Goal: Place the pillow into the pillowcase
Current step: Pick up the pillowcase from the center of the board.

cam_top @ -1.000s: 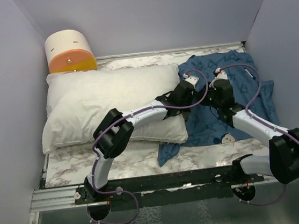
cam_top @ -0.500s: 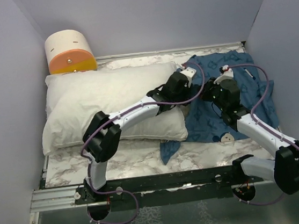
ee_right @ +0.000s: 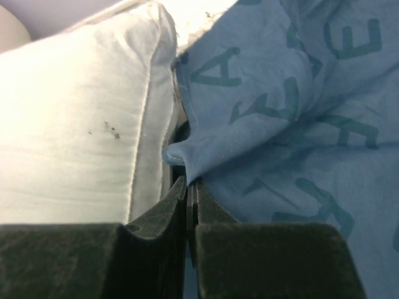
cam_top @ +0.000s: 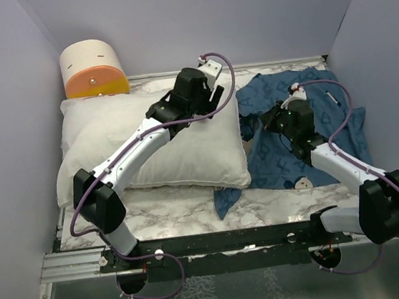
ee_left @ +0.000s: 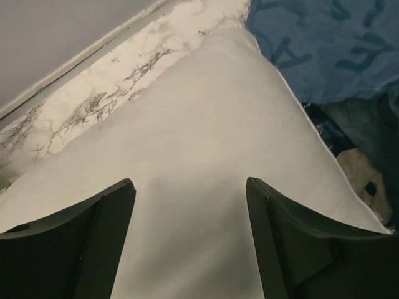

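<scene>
**Left hand lets go, right hand hangs on to the case edge**

Top view: the pillow [cam_top: 140, 138] lies across the left side of the marble bench [cam_top: 178, 213], none of it inside the pillowcase [cam_top: 267, 165] yet. The case is bunched on the right, with its edge just beside the pillow's right end. The left hand [cam_top: 214, 99] hangs over the pillow's far right part. A second ago it was low by the case edge next to the right hand [cam_top: 267, 121], so it has swung up and away. My guess is it's repositioning to grab the pillow and feed it in.

Left wrist view: the hand [ee_left: 187, 187] is spread wide with nothing between the fingers, just white pillow below and the corner ahead. It was nearly closed a second ago.

Right wrist view: the hand [ee_right: 190, 187] is clamped tight, and a fold of the blue hem runs right into the tips, so it looks pinched on the case. That hasn't changed. Probably it's holding the mouth up against the pillow's seam so there's an opening to aim at
</scene>
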Controlling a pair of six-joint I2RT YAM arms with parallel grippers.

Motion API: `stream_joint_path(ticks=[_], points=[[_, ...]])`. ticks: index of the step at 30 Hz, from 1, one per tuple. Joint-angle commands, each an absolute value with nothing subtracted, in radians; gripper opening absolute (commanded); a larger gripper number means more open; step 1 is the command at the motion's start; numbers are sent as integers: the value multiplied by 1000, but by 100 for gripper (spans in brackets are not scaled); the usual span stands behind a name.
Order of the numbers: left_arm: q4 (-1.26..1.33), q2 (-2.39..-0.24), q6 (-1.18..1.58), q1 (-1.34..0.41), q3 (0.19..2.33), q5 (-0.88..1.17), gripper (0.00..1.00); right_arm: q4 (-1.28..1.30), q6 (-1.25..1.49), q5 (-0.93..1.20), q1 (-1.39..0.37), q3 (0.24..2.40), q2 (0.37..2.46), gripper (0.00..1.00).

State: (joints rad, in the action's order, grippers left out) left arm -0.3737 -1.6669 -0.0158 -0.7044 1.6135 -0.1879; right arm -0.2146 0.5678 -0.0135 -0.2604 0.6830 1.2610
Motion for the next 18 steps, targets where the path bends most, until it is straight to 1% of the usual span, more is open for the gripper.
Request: stream_joint_path(ticks=[1,4,7,9,10,11,13,15,16,17,18], points=[[-505,-1690,-116,-716,1618,-233,75,-82,538,-49,-256,698,1240,5],[-486,-1647,-139,-716,1561,-245,75,-40,572,24,-256,639,1194,10],[-419,-1548,-133,-715,1457,-243,75,-1,610,134,-256,589,1146,13],[-361,-1465,-132,-716,1371,-234,75,37,617,111,-256,572,1092,14],[-312,-1415,-136,-716,1294,-226,75,46,609,84,-256,572,1058,15],[-259,-1366,-140,-716,1227,-215,75,57,600,56,-256,579,1029,18],[-149,-1273,-154,-716,1089,-173,75,88,554,30,-257,626,1003,40],[-57,-1198,-169,-716,977,-144,75,88,481,65,-258,683,1012,59],[-21,-1167,-181,-716,934,-138,75,76,438,100,-258,707,1030,66],[9,-1142,-197,-716,897,-140,75,76,384,135,-259,737,1059,71],[28,-1124,-210,-716,873,-147,75,90,343,159,-260,772,1101,72]])
